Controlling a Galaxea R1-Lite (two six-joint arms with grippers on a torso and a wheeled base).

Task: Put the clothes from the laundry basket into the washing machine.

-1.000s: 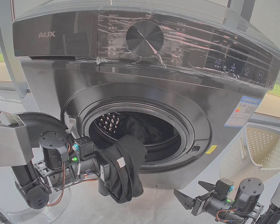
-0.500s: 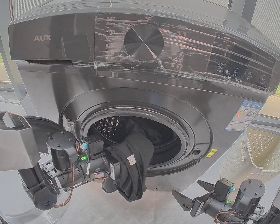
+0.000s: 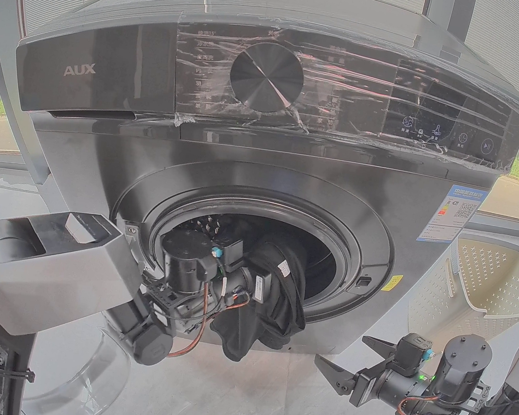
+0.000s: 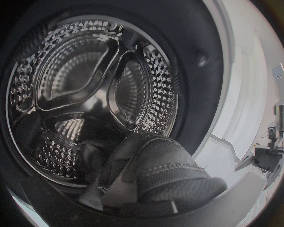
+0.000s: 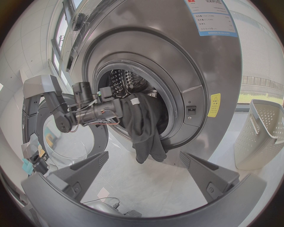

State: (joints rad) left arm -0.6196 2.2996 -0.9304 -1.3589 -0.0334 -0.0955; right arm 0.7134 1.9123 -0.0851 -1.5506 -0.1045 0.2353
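Holding: black garment draped over my left gripper, right at the mouth of the washing machine
Garment spot: top part over the door rim and inside the opening, lower part hanging outside down the machine's front, off the floor
Left grip: cannot tell, cloth covers it
Right gripper: my jaws wide apart, nothing in them, low over the floor by the machine's lower right, well apart from the garment
Drum: another dark cloth lying at its bottom
Door: swung open on my left
Laundry basket: pale, perforated, on the floor just right of the machine, tilted
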